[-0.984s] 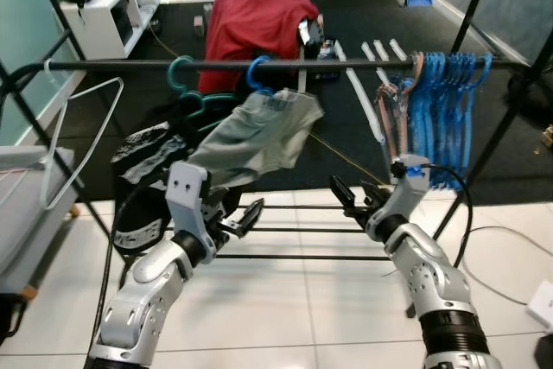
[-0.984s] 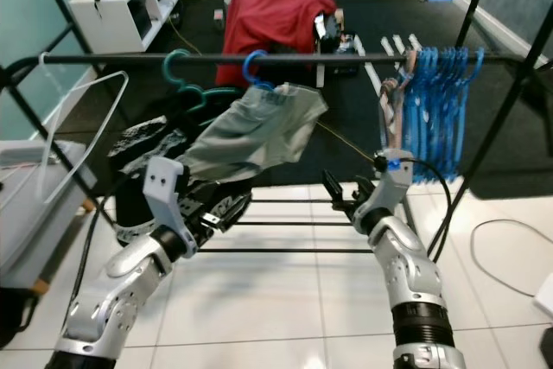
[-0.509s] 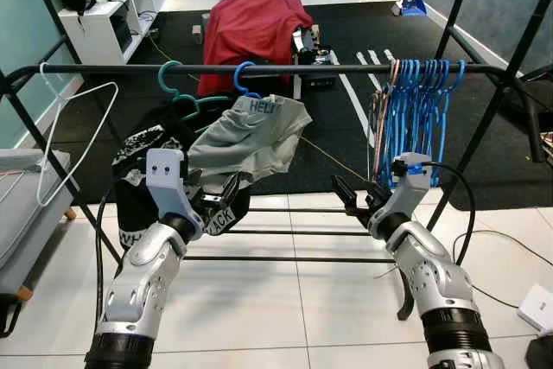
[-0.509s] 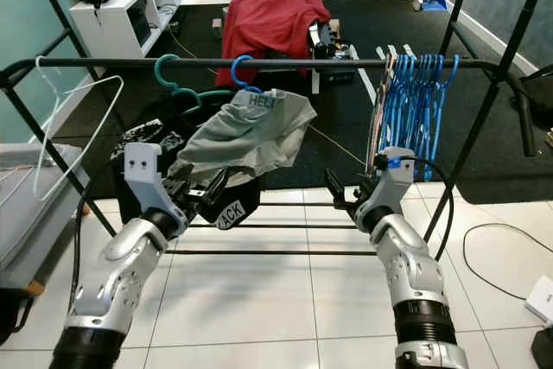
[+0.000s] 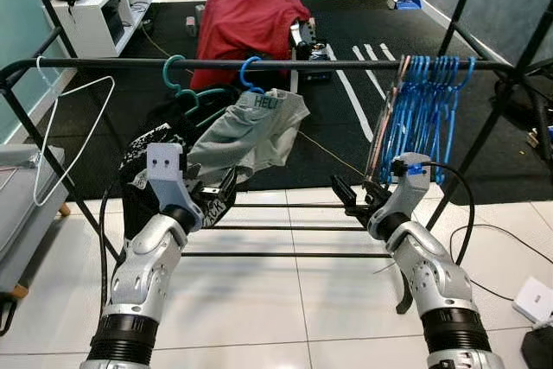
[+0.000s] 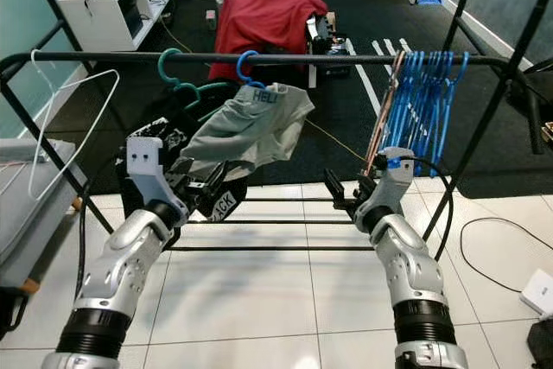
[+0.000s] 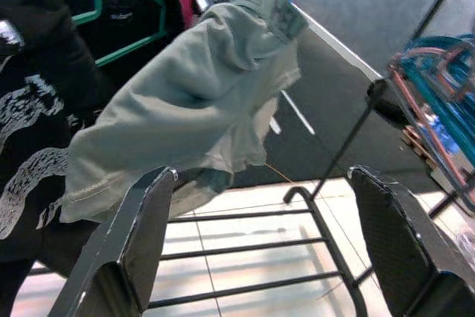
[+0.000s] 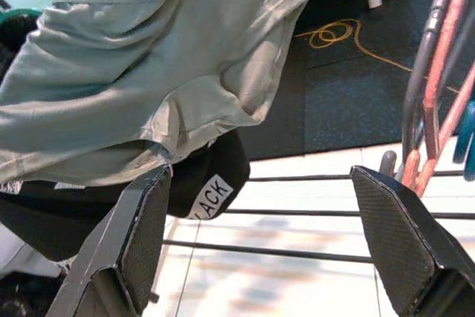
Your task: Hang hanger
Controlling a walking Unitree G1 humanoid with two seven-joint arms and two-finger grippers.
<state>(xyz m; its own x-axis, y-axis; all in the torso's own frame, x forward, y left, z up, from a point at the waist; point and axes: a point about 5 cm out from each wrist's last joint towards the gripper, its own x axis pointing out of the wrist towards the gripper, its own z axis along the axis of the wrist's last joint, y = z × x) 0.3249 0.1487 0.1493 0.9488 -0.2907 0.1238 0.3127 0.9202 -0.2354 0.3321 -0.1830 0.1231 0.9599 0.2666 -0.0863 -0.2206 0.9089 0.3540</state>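
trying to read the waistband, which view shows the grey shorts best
The right wrist view: the grey shorts loom close, HELLO legible on the waistband. The eye views show them small, hanging from the rail; the left wrist view shows them without lettering.

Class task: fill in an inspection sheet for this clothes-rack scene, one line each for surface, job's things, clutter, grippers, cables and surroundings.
Surface: white tiled floor; black carpet beyond.
Job's things: black rail carries a grey garment on a blue hanger, a teal hanger with dark clothing, a white wire hanger and a bunch of blue hangers.
Clutter: red cloth heap on the carpet.
Grippers: left gripper open, empty, below the grey garment; right gripper open, empty.
Cables: thin cable across the tiles.
Surroundings: white shelf unit.
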